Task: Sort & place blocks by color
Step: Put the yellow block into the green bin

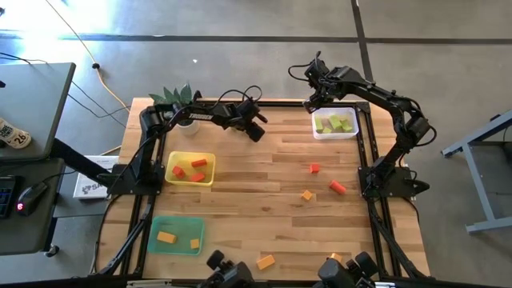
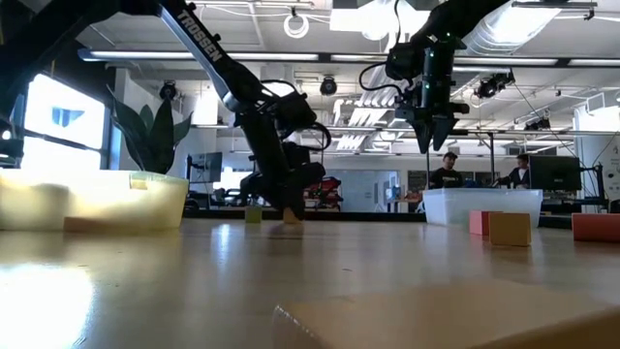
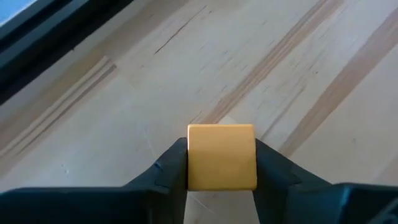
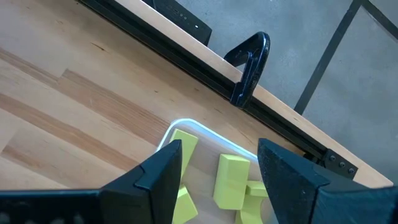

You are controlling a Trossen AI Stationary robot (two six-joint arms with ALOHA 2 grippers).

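Note:
My left gripper (image 1: 257, 134) is low over the table's far middle, shut on an orange block (image 3: 221, 155); the gripper hides that block in the high view. My right gripper (image 1: 317, 101) hangs open above the far edge of the clear tray (image 1: 354, 133), which holds light green blocks (image 4: 231, 180). Nothing is between its fingers. Red blocks (image 1: 198, 164) lie in the yellow tray (image 1: 210, 181) and orange blocks (image 1: 166, 237) in the green tray (image 1: 178, 250). Loose on the table lie a red cube (image 1: 314, 168), an orange cube (image 1: 306, 194) and a red brick (image 1: 338, 187). My left gripper pinches the orange block by two opposite sides (image 3: 193, 155) between its two fingers (image 3: 168, 171). The fingers slant down at it from the table's left. In the low view the block (image 2: 291, 219) sits at table level under the fingertips.
Another orange block (image 1: 265, 262) lies near the front edge. The low view shows a small green block (image 2: 253, 215) on the table beside my left gripper. A potted plant (image 1: 178, 100) stands at the far left corner. A black frame rail (image 1: 364, 152) borders the table.

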